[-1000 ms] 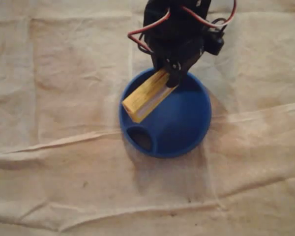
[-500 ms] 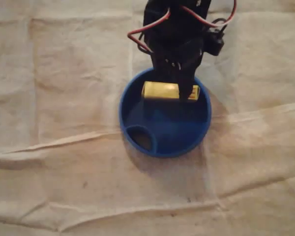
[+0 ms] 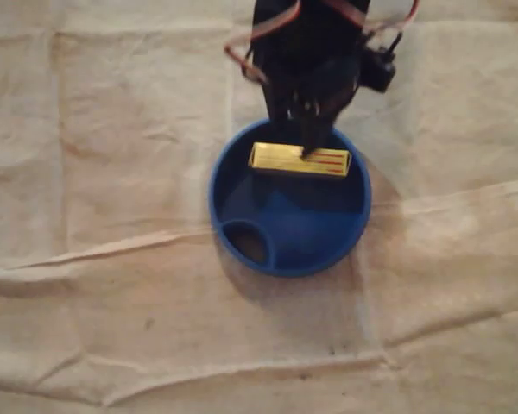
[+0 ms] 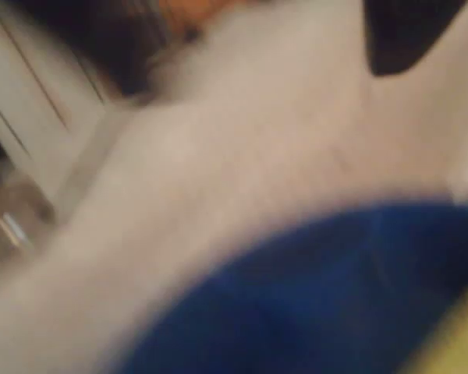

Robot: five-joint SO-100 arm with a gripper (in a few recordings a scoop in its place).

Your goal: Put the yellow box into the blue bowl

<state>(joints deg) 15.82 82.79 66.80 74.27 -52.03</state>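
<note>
The black arm (image 3: 306, 52) reaches in from the far edge in the overhead view, its gripper (image 3: 309, 138) pointing down over the far rim of the blue bowl (image 3: 214, 203). How wide the jaws stand cannot be told; one tip just overlaps the far edge of the yellow box (image 3: 298, 160). The box lies flat, left to right, in the bowl's far half. A second ago it was gripped, slanting over the left rim. Half a second ago a finger still crossed its right end, which is now bare.

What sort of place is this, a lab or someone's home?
Probably a hobby tabletop, hard to say more: a creased beige cloth covers it, the small arm trails loose red wires, and a plain blue bowl holds a yellow box.
</note>
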